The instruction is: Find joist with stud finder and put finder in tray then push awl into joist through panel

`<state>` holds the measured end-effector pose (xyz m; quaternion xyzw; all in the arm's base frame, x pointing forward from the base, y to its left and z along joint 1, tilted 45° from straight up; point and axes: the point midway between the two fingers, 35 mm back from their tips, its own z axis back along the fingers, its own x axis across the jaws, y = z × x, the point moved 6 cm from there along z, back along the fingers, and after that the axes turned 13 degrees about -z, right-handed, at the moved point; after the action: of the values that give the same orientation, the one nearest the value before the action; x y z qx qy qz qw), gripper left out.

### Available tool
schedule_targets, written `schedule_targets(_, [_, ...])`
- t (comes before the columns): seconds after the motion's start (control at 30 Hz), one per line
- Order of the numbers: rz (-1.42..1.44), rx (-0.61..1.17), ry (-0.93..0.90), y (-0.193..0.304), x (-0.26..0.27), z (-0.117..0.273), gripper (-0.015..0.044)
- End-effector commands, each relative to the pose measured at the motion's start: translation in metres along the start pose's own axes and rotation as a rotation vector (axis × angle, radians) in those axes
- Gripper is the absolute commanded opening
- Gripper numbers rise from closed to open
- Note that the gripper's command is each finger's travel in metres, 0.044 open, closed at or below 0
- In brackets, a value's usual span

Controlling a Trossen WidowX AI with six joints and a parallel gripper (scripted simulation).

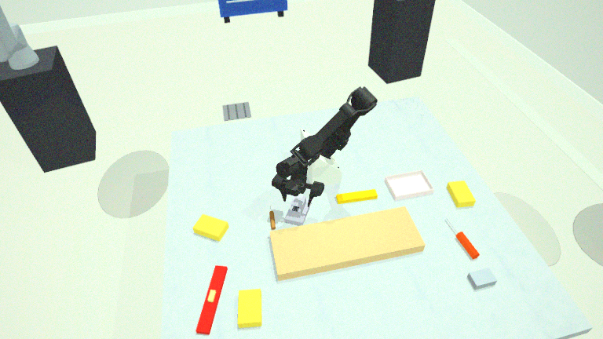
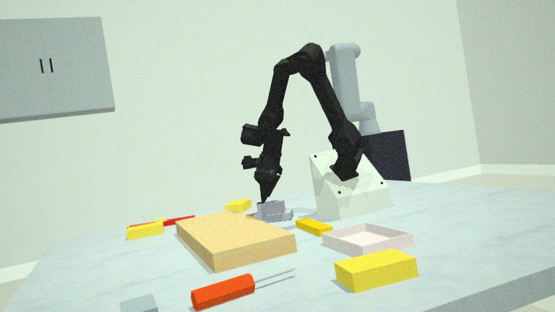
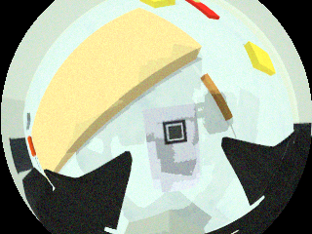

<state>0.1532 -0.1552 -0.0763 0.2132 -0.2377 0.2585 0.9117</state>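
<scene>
The stud finder (image 1: 292, 216) (image 2: 274, 209) (image 3: 182, 112), a pale lilac-grey block with a dark square on top, lies on the table behind the panel's left end. My gripper (image 1: 297, 202) (image 2: 263, 201) (image 3: 178, 150) is open and points down, its fingertips either side of the stud finder at about the height of its top; nothing is held. The awl (image 1: 272, 220) (image 3: 216, 97), with a brown handle and thin shaft, lies beside the stud finder and is mostly hidden in the exterior view. The tan floor panel (image 1: 347, 243) (image 2: 237, 230) (image 3: 107, 73) shows no hole. The pale pink tray (image 1: 409, 184) (image 2: 364, 237) is empty.
A yellow bar (image 1: 356, 196) (image 2: 313, 226) lies between stud finder and tray. An orange-handled screwdriver (image 1: 467, 245) (image 2: 222, 291), a grey block (image 1: 481, 278) and a yellow block (image 1: 460, 193) (image 2: 376, 269) lie right. A red level (image 1: 215, 279) and two yellow blocks (image 1: 211, 227) (image 1: 250, 308) lie left.
</scene>
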Motion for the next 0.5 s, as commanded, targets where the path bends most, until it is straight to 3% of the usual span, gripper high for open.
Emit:
schedule_targets(0.0, [-0.012, 0.014, -0.003, 0.005, -0.001, -0.009, 0.044])
schedule_targets(0.47, [-0.012, 0.014, -0.004, 0.011, -0.002, -0.03, 0.044])
